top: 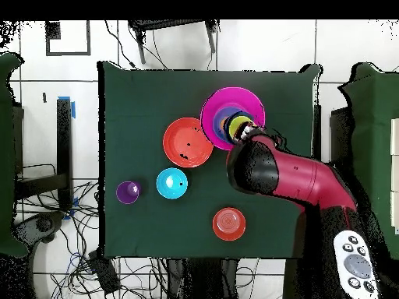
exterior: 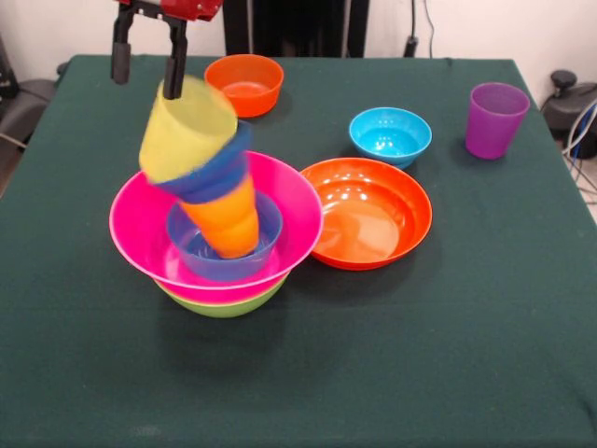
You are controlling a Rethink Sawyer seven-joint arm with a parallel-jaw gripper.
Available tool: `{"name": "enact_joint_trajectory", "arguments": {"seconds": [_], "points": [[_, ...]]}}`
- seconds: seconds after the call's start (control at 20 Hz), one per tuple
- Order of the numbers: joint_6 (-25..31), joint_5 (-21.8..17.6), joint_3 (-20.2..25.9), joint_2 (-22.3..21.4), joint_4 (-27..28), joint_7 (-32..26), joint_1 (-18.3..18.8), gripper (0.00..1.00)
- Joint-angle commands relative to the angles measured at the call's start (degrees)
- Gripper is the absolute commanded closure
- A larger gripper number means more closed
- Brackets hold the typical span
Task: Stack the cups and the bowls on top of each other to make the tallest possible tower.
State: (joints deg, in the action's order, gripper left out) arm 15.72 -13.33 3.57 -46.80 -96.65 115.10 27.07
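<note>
The tower stands left of centre: a lime green bowl [exterior: 224, 306] carries the big pink bowl [exterior: 140, 233], which holds a small blue bowl [exterior: 201, 261]. In it stands an upright orange cup [exterior: 231, 224], topped by a dark blue cup [exterior: 216, 173] and a yellow cup [exterior: 185, 131]. These upper pieces lean sharply to the left and look blurred. My gripper [exterior: 147, 63] hangs open just above the yellow cup, one finger [exterior: 174, 75] at its top edge. From overhead, my arm [top: 288, 175] reaches over the pink bowl [top: 226, 105].
A shallow orange bowl [exterior: 366, 212] [top: 185, 142] lies right of the tower. A cyan bowl [exterior: 390, 135] [top: 171, 183], a purple cup [exterior: 494, 119] [top: 128, 191] and a small orange bowl [exterior: 244, 84] [top: 228, 223] stand further back on the green cloth.
</note>
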Motion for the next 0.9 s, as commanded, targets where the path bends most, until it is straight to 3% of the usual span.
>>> {"name": "enact_joint_trajectory", "arguments": {"seconds": [0.05,0.25,0.35,0.6,0.9], "points": [[-1.7,0.34,1.64,1.27,-1.95,5.96,-0.48,0.0],[-0.81,0.67,1.95,1.25,-1.98,5.7,-0.24,0.0],[2.17,0.83,1.47,1.32,-1.21,4.95,-0.72,0.0],[-0.14,0.22,1.68,1.12,-1.56,4.96,-0.19,0.0],[4.44,1.19,3.49,-3.22,-3.2,1.95,1.9,0.0]]}}
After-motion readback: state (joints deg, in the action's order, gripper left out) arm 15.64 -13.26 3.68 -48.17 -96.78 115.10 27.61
